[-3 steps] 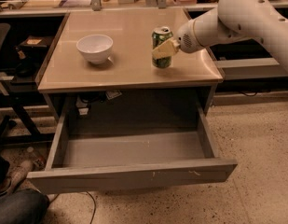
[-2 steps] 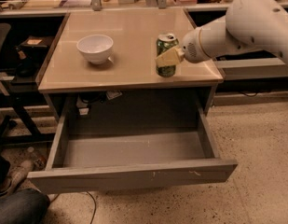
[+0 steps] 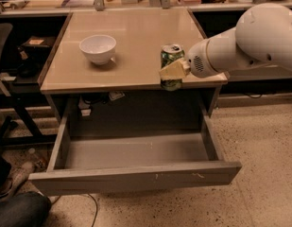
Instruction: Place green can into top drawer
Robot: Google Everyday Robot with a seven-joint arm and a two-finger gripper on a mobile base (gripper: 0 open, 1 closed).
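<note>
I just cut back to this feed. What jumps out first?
The white arm reaches in from the right, its hand shut on the can at the table's front edge. Right below, the drawer stands wide open. A white bowl sits on the table's left half.

A robotics lab or workshop, I'd have said.
Cluttered benches (image 3: pixel 136 4) ran along the back, a cable (image 3: pixel 94 207) trailed over the speckled floor (image 3: pixel 263 145), and a white robot arm (image 3: pixel 249 46) stood by the table (image 3: pixel 136 37), its gripper (image 3: pixel 173 71) clasped on the can (image 3: pixel 171 56) at the front edge.
</note>
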